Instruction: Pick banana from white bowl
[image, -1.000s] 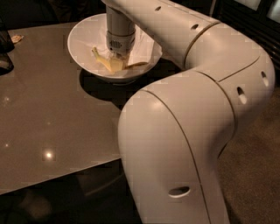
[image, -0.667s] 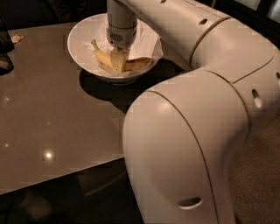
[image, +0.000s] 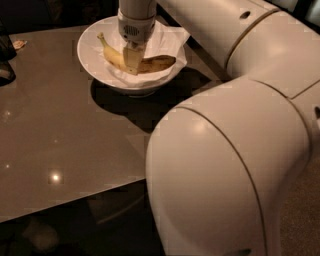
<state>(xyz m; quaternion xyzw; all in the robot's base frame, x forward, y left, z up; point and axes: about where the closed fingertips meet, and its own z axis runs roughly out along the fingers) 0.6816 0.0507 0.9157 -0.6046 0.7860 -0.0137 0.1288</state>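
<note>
- Rising from the white bowl (image: 92, 62), the gripper (image: 132, 59) holds the banana (image: 114, 56), mid-length: the lift step.
- Claw pinching or spread? Pinching.
- Next likely needs a continued pinch and lift.

— Where could anything pass near the white bowl (image: 90, 55)?
— Not from above: the pincer (image: 132, 59) hangs straight down into it, at the middle of the banana (image: 157, 63). A napkin (image: 170, 37) lines the bowl's right side.
— And the bench (image: 60, 125)?
— Open surface left of the bowl and in front of it. Dark things (image: 6, 50) sit at the far left edge. The arm (image: 235, 150) and its bulky white housing block the whole right side.
</note>
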